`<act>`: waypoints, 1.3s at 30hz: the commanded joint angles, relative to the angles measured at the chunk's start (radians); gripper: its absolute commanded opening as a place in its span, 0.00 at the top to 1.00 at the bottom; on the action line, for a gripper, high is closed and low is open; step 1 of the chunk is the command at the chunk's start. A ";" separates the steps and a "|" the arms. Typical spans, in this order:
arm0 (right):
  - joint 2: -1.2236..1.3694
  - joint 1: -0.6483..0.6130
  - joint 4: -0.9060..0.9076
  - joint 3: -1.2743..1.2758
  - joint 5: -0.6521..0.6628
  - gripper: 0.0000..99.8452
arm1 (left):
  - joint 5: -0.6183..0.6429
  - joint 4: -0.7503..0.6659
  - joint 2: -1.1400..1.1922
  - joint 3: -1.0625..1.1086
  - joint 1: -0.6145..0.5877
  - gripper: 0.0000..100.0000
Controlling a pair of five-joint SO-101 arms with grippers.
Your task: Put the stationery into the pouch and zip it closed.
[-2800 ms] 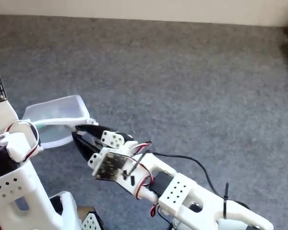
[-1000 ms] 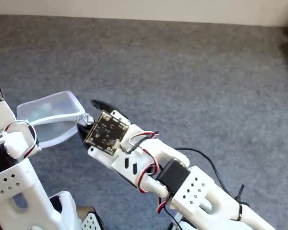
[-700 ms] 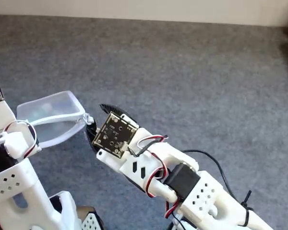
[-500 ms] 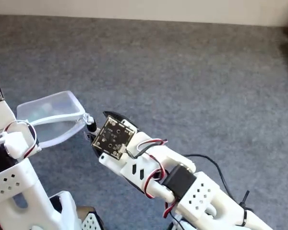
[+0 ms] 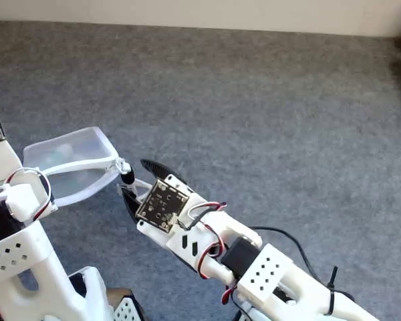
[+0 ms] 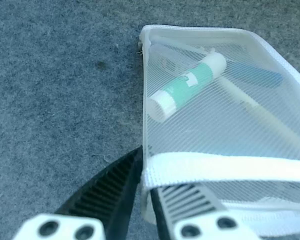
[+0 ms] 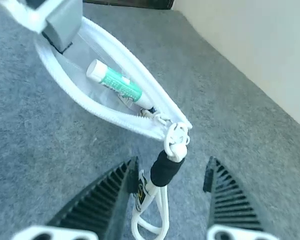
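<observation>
A translucent mesh pouch (image 5: 70, 160) is held up over the left of the grey carpet, its mouth open. Inside it are a green-and-white glue stick (image 6: 186, 86), a blue pen (image 6: 257, 75) and a white stick (image 6: 240, 97). My left gripper (image 6: 146, 174) is shut on the pouch's white edge band (image 6: 225, 169). At the zipper's end my right gripper (image 7: 172, 162) (image 5: 139, 179) is open. The white zipper pull (image 7: 176, 136) with its black cord end (image 7: 164, 168) (image 5: 127, 176) hangs between its fingers, untouched by them. The glue stick (image 7: 115, 80) shows through the open mouth.
The left arm (image 5: 20, 254) stands at the lower left. The right arm (image 5: 254, 267) comes in from the lower right. Bare grey carpet (image 5: 287, 120) spreads to the right and back, up to a pale wall (image 5: 200, 10).
The right gripper has turned its wrist and drawn back a little from the pouch's zipper end toward the lower right. The pouch moved slightly up and left earlier, then stayed still.
</observation>
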 commanded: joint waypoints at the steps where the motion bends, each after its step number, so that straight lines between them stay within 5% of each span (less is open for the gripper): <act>1: 0.071 -0.024 -0.088 -0.001 -0.009 0.79 | -0.006 -0.017 -0.001 -0.019 -0.004 0.99; 21: 0.412 0.012 -0.449 -0.004 -0.009 0.79 | -0.006 -0.051 -0.007 0.016 -0.004 0.99; 39: 0.415 0.010 -0.453 -0.047 -0.009 0.79 | -0.006 -0.051 -0.007 0.016 -0.004 0.99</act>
